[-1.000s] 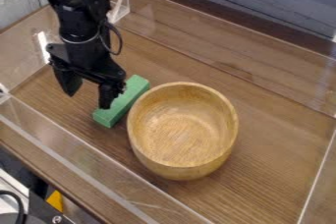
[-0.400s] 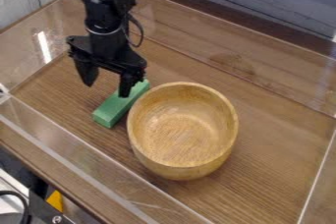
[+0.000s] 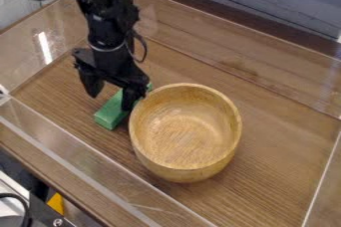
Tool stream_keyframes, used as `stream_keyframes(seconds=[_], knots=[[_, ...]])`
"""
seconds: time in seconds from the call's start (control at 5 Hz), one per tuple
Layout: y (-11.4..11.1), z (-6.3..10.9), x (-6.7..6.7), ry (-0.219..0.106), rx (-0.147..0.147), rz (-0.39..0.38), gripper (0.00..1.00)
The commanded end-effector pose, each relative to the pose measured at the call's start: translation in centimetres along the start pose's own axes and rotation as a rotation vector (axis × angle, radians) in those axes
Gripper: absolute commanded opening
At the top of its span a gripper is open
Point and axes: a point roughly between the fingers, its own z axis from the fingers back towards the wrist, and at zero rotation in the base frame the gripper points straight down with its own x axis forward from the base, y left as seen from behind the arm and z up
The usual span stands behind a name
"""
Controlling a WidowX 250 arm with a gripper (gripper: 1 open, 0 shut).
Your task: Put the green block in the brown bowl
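A: Camera view first, since it is the only one we are getting. We are looking down at a wooden surface [image 3: 266,92] with clear plastic walls [image 3: 80,186] standing around it. What are we seeing of the arm?

B: We are seeing a black arm [image 3: 104,17] reaching in from the upper left and pointing its claw [image 3: 108,92] steeply downward. The claw is standing wide, with one finger on each side of the upper end of the green block [image 3: 111,114], and nothing is being held in it.

A: Are the fingers [image 3: 92,82] touching the block?

B: We are not managing to tell that. The fingertips are hanging right at the block, but the dark metal is covering the block's far end, so contact stays unclear for us.

A: And where is the block lying?

B: We are finding it flat on the surface, just left of the brown bowl [image 3: 186,129], its long side running diagonally toward the bowl's upper left rim. Its near corner is showing bright green below the claw. Whether it is touching the bowl's rim we cannot make out; it is lying very close beside it.

A: The bowl itself?

B: We are seeing it sitting upright near the middle of the surface, light wood with clear grain, holding nothing. The block is lying outside it.
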Motion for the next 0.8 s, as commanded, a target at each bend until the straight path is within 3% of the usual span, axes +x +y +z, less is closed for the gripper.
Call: stream_keyframes(seconds=[0.0,0.2,0.6], knots=[[0.07,1.09,0.54,-0.065,0.000,-0.069,1.00],[0.10,1.17,0.35,-0.075,-0.007,-0.119,1.00],[-0.68,1.85,0.51,-0.053,0.000,-0.043,1.00]])
